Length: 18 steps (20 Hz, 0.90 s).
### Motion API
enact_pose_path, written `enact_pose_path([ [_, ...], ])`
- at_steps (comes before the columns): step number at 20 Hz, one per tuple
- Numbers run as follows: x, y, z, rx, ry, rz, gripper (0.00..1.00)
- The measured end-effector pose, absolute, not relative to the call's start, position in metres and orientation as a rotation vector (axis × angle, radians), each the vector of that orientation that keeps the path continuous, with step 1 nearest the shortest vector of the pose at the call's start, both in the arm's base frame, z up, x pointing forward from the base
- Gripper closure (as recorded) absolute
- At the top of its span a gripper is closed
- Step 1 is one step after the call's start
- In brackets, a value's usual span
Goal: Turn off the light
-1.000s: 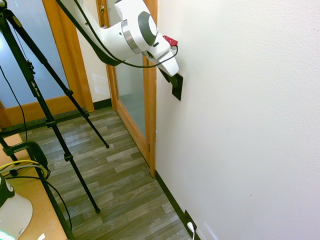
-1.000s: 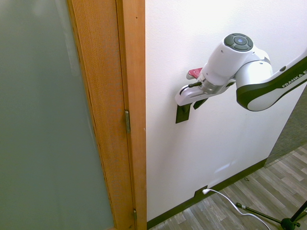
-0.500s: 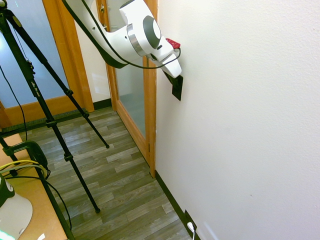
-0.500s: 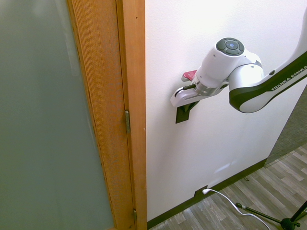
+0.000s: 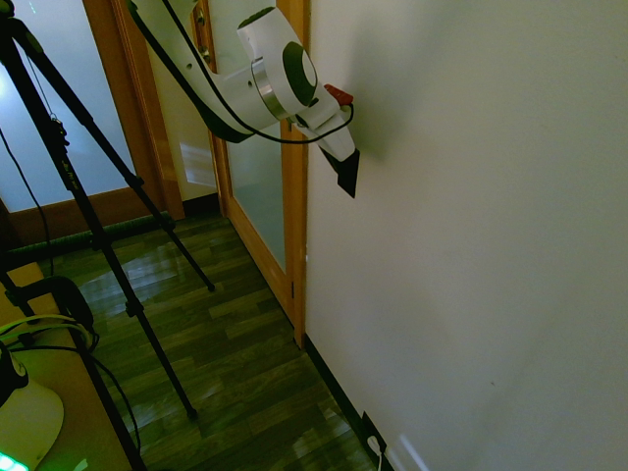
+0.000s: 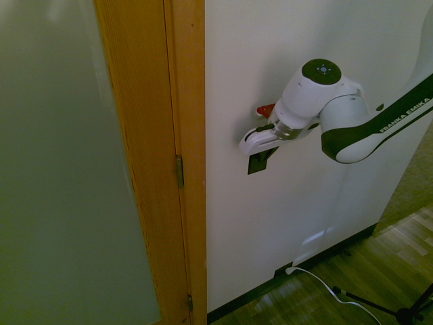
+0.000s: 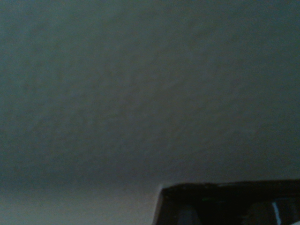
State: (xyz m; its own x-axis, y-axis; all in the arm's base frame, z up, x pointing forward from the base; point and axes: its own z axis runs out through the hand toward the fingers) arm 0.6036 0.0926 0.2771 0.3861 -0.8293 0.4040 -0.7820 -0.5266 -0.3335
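The room looks dim in both exterior views, and no lamp shows anywhere. The black upright switch plate [image 5: 350,175] hangs on the white wall just right of the wooden door frame; it also shows as a switch plate [image 6: 256,163] in the second exterior view and as a dark switch plate [image 7: 229,202] edge in the wrist view. My gripper [image 5: 339,157] presses against the plate's upper part, its fingers hidden between the white hand and the wall. The same gripper [image 6: 265,150] covers the plate's top from the right.
A wooden door frame [image 6: 183,135] with frosted glass [image 6: 61,169] stands left of the switch. A dark outlet plate with a white plug [image 6: 287,271] sits at the baseboard below. A tripod [image 5: 98,226] stands on the wood floor.
The room has gone dark compared with the earlier frames. My hand has slid a little lower and closer along the wall onto the switch plate.
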Motion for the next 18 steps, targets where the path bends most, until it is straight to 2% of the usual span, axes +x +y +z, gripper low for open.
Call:
enact_pose_path([
  [1,0.604,0.093,0.277,-2.539,1.483,-0.822,0.0],
  [12,0.596,0.094,0.266,-2.562,1.426,-0.818,0.0],
  [18,0.574,0.124,0.256,-2.566,1.365,-0.829,0.0],
])
